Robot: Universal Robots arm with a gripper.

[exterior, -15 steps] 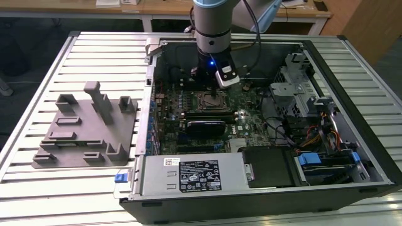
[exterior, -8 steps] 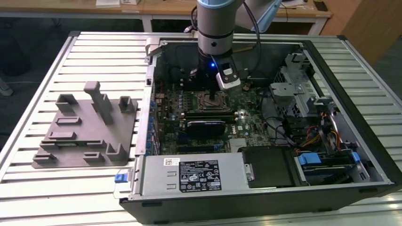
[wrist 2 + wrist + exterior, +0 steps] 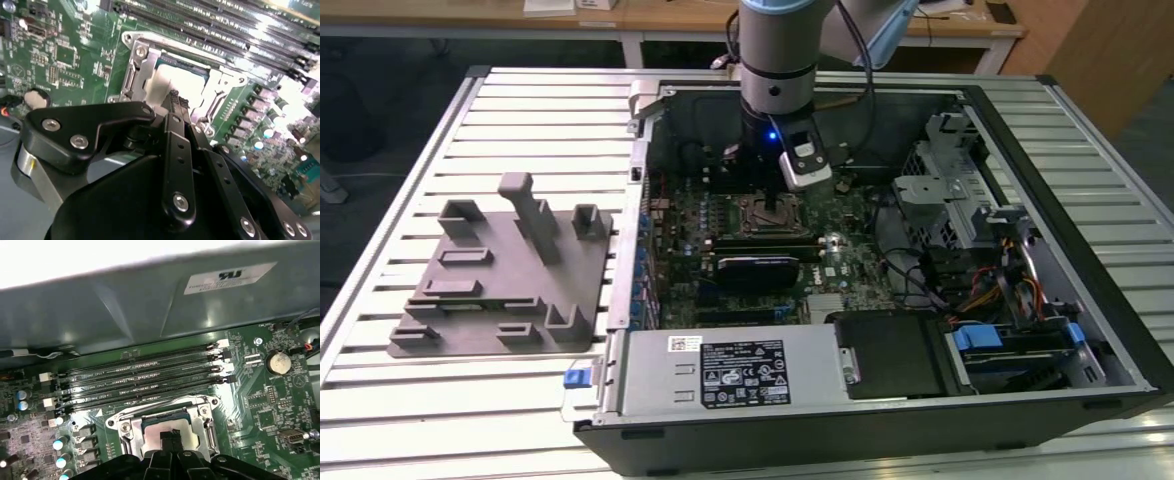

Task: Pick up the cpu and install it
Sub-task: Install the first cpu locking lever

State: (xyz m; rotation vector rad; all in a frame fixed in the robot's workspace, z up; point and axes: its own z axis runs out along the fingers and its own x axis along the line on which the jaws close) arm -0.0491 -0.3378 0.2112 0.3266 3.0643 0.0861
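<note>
The cpu [image 3: 162, 82] lies flat inside the metal socket frame [image 3: 136, 62] on the green motherboard, its shiny top catching the light. In the first wrist view the cpu [image 3: 152, 432] sits just below the memory slots. My gripper [image 3: 175, 96] points straight down over the middle of the chip with its black fingertips [image 3: 166, 436] pressed together. The tips are at or just above the chip's top; I cannot tell if they touch. In the exterior view the gripper [image 3: 779, 203] hangs over the socket near the back of the open computer case.
A grey plastic tray [image 3: 494, 290] with upright blocks lies on the slatted table at the exterior view's left. Memory slots [image 3: 145, 377], the case wall [image 3: 150, 305], a black expansion card [image 3: 754, 268], the power supply [image 3: 720, 372] and drive cages [image 3: 961, 200] surround the socket.
</note>
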